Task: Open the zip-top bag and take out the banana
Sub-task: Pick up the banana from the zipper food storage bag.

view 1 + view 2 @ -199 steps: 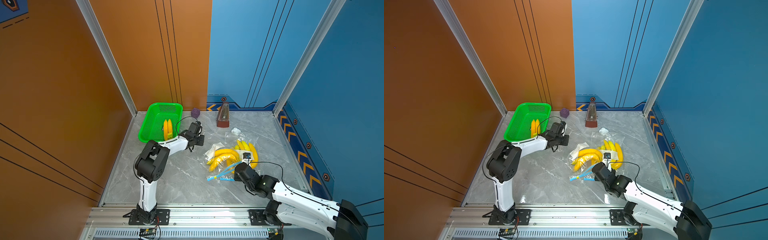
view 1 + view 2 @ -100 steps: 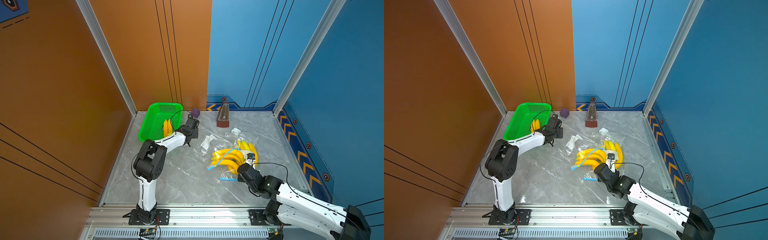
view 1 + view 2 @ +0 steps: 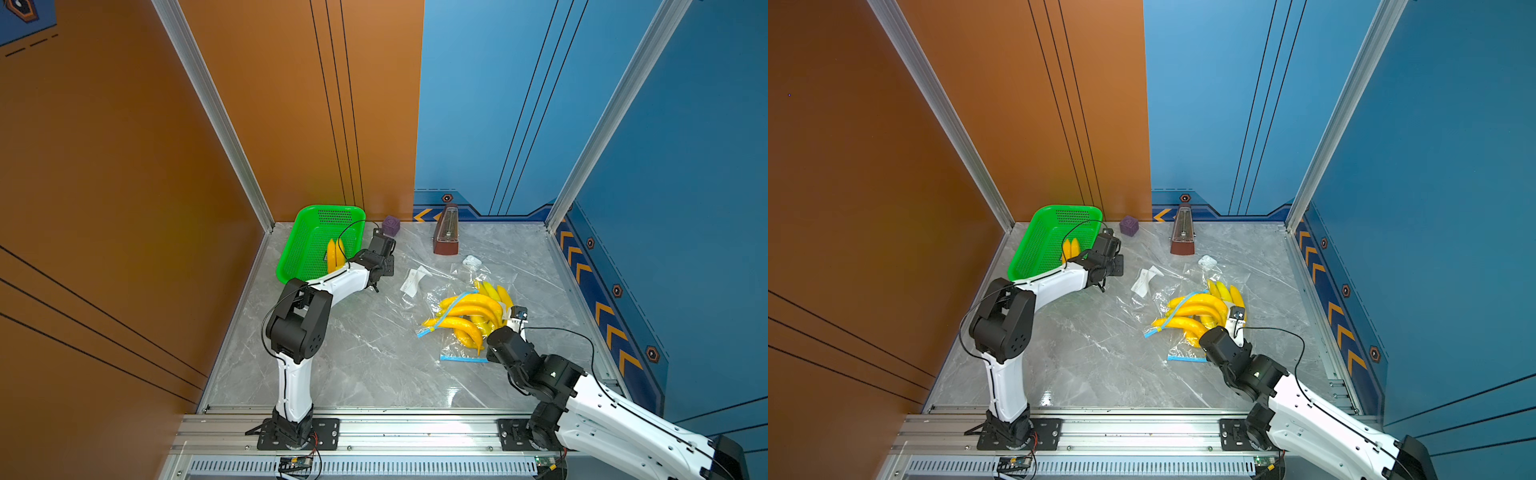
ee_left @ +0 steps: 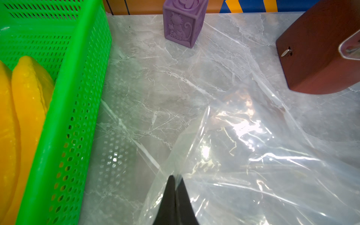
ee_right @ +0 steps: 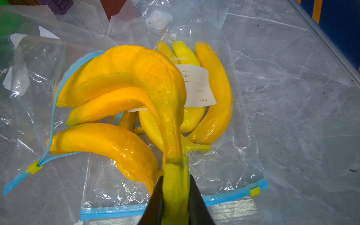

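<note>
L gripper (image 4: 176, 178): closed flat on clear bag film (image 4: 243, 155), green basket (image 4: 78, 97) just beside. R gripper (image 5: 176, 177): clamped on stem of banana bunch (image 5: 126, 81), fruit ahead of tips, blue zip track (image 5: 53, 109) against it. Risk: snagging on track, slipping of film from L pinch.

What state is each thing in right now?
Left gripper: shut on open bag.
Right gripper: shut on banana bunch stem.
Open bag: unzipped, bunch at its mouth.
Second bag: looks zipped, pale bananas inside.
Green basket: holds two bananas.
Metronome: upright.
</note>
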Controlling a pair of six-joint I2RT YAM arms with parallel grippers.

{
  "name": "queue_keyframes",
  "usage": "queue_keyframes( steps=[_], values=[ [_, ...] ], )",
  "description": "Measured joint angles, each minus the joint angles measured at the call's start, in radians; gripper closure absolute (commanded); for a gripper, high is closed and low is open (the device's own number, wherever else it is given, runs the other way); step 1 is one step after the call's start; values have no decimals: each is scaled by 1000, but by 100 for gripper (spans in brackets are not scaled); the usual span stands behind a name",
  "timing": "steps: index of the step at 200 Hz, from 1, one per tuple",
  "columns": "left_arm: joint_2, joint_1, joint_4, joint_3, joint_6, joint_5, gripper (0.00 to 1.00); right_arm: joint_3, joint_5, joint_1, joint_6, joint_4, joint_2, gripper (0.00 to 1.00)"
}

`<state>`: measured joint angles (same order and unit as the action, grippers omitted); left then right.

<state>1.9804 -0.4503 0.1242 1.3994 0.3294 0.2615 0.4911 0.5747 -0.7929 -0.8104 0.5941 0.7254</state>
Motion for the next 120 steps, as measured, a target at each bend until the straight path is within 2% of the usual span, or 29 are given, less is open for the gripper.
queue_keyframes(
  steps=[40,78,102,120],
  values=[
    [0,12,0,-1,1,1,100,15,26,71,1,77,-77,97],
    [0,32,0,-7,1,0,90,33,31,120,10,141,-129,97],
    [0,32,1,-10,-4,-2,72,76,32,143,30,174,-179,97],
    [0,28,0,-14,-2,-13,53,122,31,149,48,175,-181,98]
  ],
)
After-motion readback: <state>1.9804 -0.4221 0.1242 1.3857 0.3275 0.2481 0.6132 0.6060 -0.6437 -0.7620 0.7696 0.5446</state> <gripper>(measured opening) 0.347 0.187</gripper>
